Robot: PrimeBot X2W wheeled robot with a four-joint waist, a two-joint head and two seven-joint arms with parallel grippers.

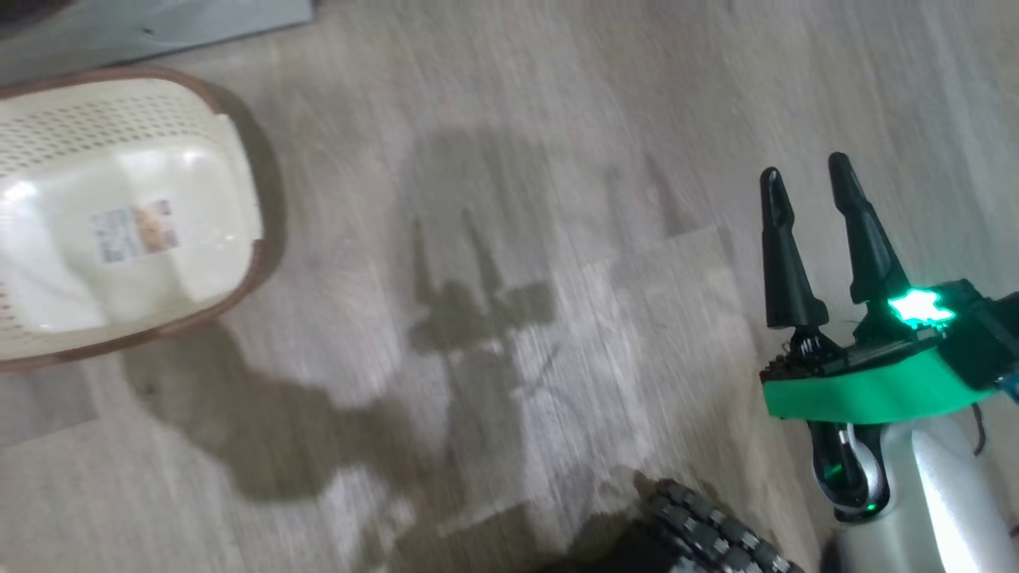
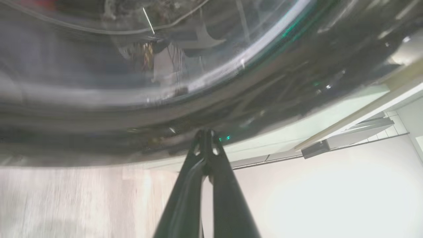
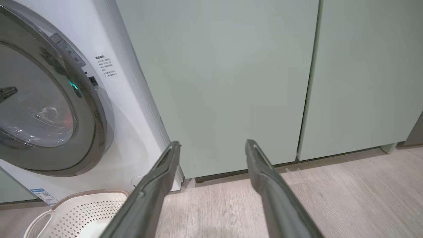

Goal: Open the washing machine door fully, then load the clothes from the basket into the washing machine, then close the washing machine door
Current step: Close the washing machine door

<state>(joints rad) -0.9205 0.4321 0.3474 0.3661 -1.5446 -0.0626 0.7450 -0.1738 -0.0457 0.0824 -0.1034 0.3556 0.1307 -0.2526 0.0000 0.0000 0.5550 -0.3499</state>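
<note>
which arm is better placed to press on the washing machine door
Left. The left gripper, fingers shut, has its tips right at the black rim of the washing machine door; the right gripper hangs open over floor, pointing at green cabinets.

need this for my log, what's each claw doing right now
Left claw: shut, empty, tips by the washing machine door.
Right claw: open, empty.

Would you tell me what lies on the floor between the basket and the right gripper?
Nothing: in the head view the floor between the basket and the right gripper is bare wood, crossed by the robot's shadow.
</note>
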